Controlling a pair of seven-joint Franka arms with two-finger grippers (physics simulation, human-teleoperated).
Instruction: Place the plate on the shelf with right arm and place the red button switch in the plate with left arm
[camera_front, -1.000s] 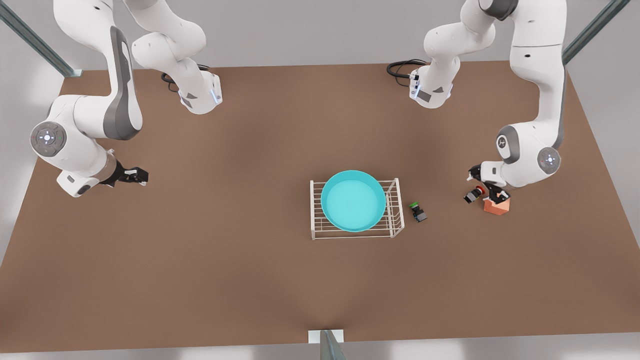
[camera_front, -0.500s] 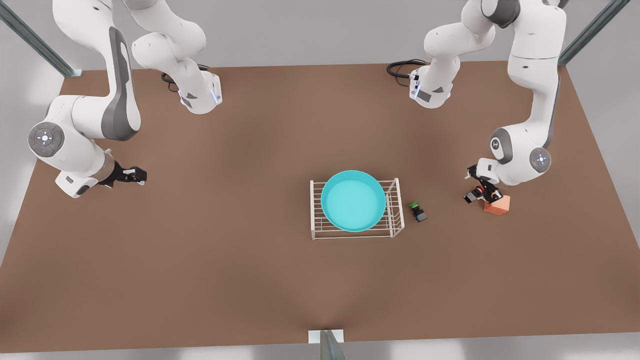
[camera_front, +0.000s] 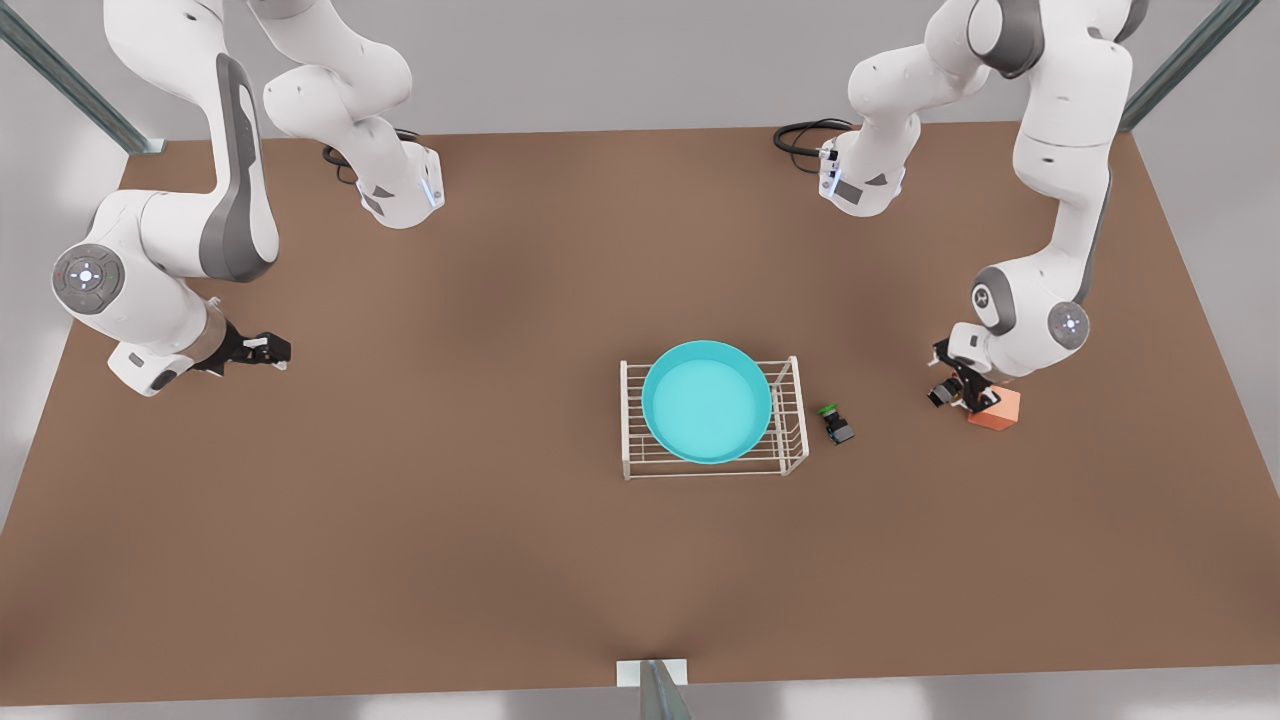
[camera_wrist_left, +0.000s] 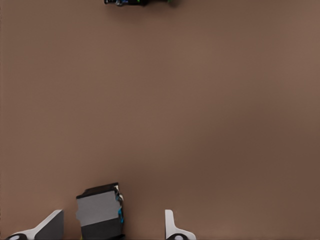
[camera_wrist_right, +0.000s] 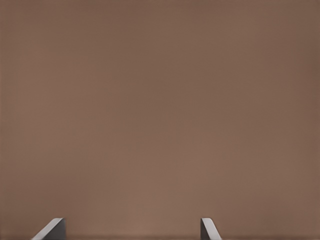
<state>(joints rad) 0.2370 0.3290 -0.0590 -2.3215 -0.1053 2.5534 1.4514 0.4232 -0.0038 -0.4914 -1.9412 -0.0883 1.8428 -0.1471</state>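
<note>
Left tool (camera_front: 960, 388) spread, straddling red button switch (camera_wrist_left: 100, 210) beside orange cube (camera_front: 994, 409); plate (camera_front: 706, 401) on shelf (camera_front: 790, 420). Right tool (camera_front: 265, 350) spread, waiting.

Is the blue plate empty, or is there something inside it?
Empty. The plate sits on the shelf with a bare turquoise bottom; the red button switch is still far off, between the open left gripper's fingers.

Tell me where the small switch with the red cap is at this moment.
The small black-grey switch with the red cap lies on the brown table at the front view's right, between the open left gripper jaws, beside the orange cube.
</note>
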